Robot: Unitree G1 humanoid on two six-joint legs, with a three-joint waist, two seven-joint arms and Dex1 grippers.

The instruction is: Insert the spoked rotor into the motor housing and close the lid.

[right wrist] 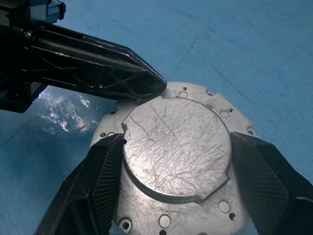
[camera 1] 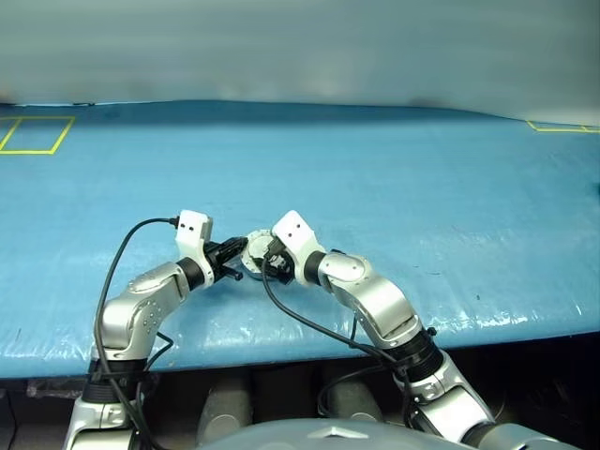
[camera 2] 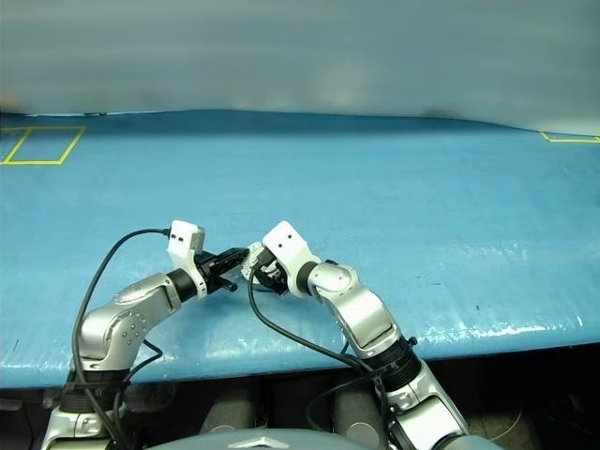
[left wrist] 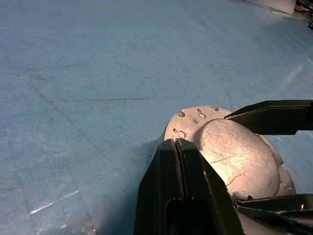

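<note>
The motor housing point(camera 1: 255, 251) rests on the blue table near its front edge, between my two grippers. The lid point(right wrist: 176, 147) lies flat over it, its plain scratched grey outer face up, ringed by a flange with small holes. My right gripper point(right wrist: 177, 139) has its fingers point(right wrist: 105, 171) pressed against opposite sides of the lid's raised round middle. My left gripper point(left wrist: 175, 147) is shut, its joined tips touching the lid's rim point(left wrist: 183, 132) from the other side. The spoked rotor is hidden.
A wrinkled blue cover spreads over the table point(camera 1: 375, 187). Yellow tape outlines mark its far left corner point(camera 1: 33, 134) and far right corner point(camera 1: 562, 127). The table's front edge point(camera 1: 300, 342) runs just behind my wrists. Black cables point(camera 1: 122, 253) loop off both wrists.
</note>
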